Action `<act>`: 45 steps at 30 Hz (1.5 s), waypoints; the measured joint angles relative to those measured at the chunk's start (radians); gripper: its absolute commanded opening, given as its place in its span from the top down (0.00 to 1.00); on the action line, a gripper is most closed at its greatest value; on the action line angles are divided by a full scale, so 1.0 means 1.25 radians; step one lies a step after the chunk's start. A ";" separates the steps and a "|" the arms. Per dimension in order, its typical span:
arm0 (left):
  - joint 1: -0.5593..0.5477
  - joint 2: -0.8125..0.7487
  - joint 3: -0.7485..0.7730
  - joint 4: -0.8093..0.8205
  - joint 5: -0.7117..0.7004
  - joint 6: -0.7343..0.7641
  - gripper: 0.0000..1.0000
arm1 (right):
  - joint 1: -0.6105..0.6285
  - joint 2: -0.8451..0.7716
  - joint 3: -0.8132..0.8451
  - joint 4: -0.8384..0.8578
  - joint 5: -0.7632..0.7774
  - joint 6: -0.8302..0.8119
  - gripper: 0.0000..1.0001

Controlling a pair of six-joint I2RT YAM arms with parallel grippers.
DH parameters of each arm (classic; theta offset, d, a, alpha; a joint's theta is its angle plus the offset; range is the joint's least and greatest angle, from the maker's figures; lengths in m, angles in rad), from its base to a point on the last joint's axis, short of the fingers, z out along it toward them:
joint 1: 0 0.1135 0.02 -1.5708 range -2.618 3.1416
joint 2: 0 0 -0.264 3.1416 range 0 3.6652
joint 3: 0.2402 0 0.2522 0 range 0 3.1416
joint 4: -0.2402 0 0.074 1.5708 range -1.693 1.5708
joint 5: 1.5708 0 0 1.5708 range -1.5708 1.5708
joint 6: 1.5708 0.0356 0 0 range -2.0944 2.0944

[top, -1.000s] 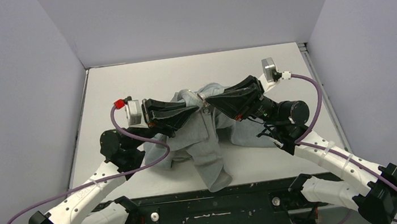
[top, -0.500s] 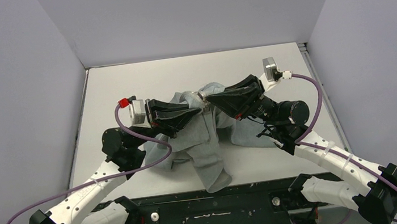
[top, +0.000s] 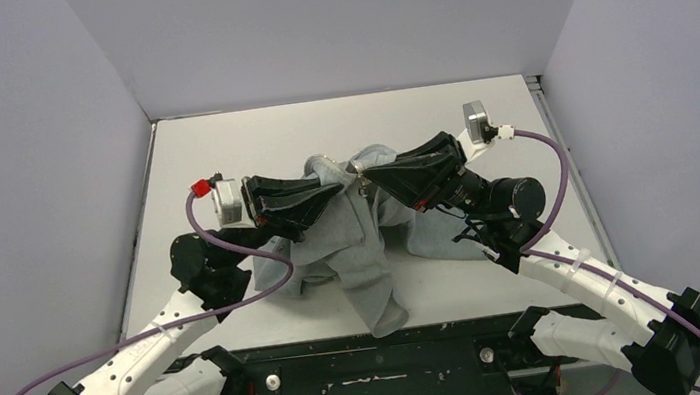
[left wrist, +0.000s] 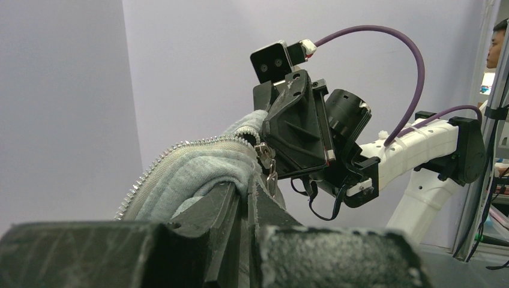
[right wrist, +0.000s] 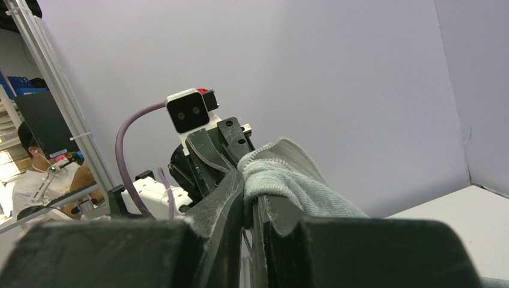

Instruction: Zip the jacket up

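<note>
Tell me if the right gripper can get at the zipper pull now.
Likely yes: the right gripper is shut on the jacket right at the zipper pull, nothing between; the left gripper pinches fabric alongside.

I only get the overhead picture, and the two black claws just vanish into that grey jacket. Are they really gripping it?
Observer: Yes. In the left wrist view, the left gripper is pinched shut on a fold of the jacket.
Operator: And the other claw?
Observer: The right wrist view shows the right gripper shut on the jacket's edge too, facing the left one.
Operator: Can you see the zipper anywhere?
Observer: In the left wrist view, the zipper teeth run along the raised edge up to the slider, which sits right at the right gripper's tip.
</note>
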 measured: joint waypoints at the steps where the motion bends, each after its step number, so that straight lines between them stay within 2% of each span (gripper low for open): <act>1: 0.000 0.004 0.000 0.002 0.001 -0.002 1.00 | 0.000 0.000 0.000 0.000 0.000 0.000 1.00; 45: 0.000 0.016 -0.010 0.035 -0.007 -0.024 1.00 | 0.000 0.014 0.003 -0.011 -0.019 0.000 1.00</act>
